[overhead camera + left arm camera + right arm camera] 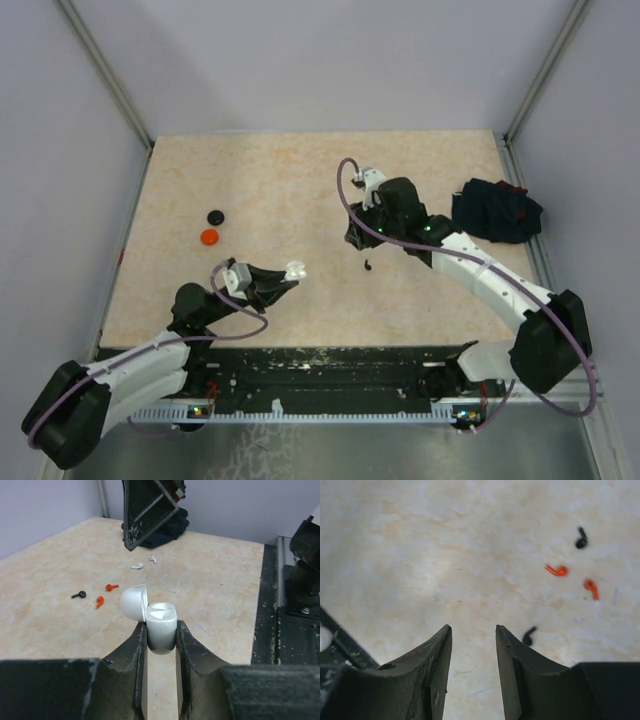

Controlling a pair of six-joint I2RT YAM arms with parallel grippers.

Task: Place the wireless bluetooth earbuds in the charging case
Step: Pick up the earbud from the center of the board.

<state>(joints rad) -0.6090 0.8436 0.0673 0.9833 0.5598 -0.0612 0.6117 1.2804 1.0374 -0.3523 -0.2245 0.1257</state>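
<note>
My left gripper (160,628) is shut on the open white charging case (162,617), lid (133,602) swung left, held above the table; it also shows in the top view (294,270). My right gripper (473,630) is open and empty, well above the table. A black earbud (529,636) lies just right of its right finger, also seen from above (369,265). Two red-orange earbuds (556,570) (590,587) and another black one (581,539) lie further off. The left wrist view shows two white earbuds (137,566) (153,558) under the right gripper (147,510).
A black disc (215,216) and a red disc (208,237) lie at the table's left. A dark navy cloth bundle (497,212) sits at the right edge. A metal rail (330,370) runs along the near edge.
</note>
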